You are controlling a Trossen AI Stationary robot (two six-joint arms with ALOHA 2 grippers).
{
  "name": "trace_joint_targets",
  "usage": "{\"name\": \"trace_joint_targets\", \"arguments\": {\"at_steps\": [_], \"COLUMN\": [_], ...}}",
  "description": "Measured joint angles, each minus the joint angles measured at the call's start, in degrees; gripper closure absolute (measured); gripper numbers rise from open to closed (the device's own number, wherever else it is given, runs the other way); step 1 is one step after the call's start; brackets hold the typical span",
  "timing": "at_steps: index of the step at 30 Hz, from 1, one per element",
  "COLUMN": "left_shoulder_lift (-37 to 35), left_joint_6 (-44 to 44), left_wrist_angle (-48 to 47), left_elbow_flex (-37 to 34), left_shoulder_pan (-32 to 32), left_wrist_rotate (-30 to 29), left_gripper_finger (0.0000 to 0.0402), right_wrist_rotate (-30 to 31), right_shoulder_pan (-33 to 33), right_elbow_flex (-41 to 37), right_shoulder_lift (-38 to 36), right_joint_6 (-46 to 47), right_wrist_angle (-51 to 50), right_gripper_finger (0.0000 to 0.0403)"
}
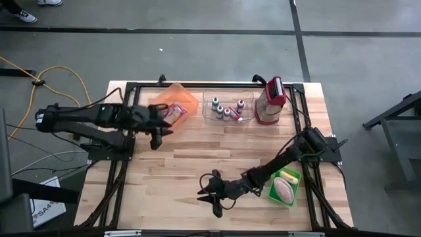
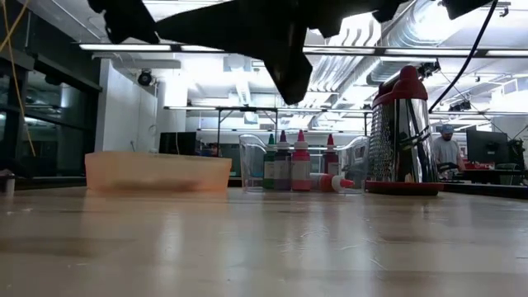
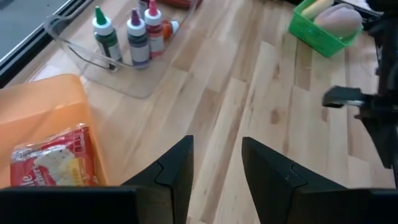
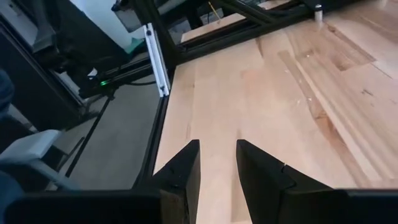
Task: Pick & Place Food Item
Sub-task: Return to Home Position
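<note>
A red-and-white snack packet (image 3: 53,158) lies inside the orange bin (image 1: 187,99) at the table's far left. My left gripper (image 3: 216,142) hovers open above the near edge of that bin (image 1: 164,126), with nothing between its fingers. A beige food piece (image 1: 284,187) and a yellow one (image 3: 317,6) lie in the green basket (image 1: 274,192) at the near right. My right gripper (image 1: 205,197) hangs open over bare wood near the table's front edge, left of the basket; its fingers (image 4: 217,144) are empty.
A clear tray (image 1: 212,118) with several small colour bottles (image 3: 138,34) stands at the far middle. A red-topped metal grater (image 1: 271,100) stands to its right. Bare wood stretches across the table's middle. A black frame runs along the table's edges (image 4: 158,59).
</note>
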Motion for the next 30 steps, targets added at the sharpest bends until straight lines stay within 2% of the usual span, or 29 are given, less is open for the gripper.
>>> {"name": "trace_joint_targets", "arguments": {"at_steps": [7,11,16,22,30], "left_shoulder_lift": [-0.3,0.1,0.1,0.7,1.9], "left_joint_6": [-6.2,-10.1,-13.9,-17.2,-18.6], "left_wrist_angle": [0.0,0.2,1.9,2.8,3.2], "left_elbow_flex": [-2.7,-4.3,-6.0,-6.4,-6.4], "left_shoulder_pan": [-12.2,-17.7,-23.2,-28.3,-32.0], "left_wrist_rotate": [-9.1,-13.9,-17.6,-21.1,-24.0], "left_gripper_finger": [0.0270,0.0270,0.0270,0.0270,0.0270], "right_wrist_rotate": [-0.4,0.2,3.4,3.4,4.9], "right_shoulder_pan": [-0.1,-0.1,-0.1,-1.3,-3.1], "right_elbow_flex": [0.0,0.0,0.0,-0.8,-12.2], "right_shoulder_lift": [-2.9,-7.9,-13.5,-19.1,-33.3], "right_joint_6": [-4.1,-7.6,-12.2,-13.6,-14.0], "right_wrist_angle": [-1.4,-7.3,-14.4,-19.4,-19.1], "right_gripper_finger": [0.0310,0.0310,0.0310,0.0310,0.0310]}}
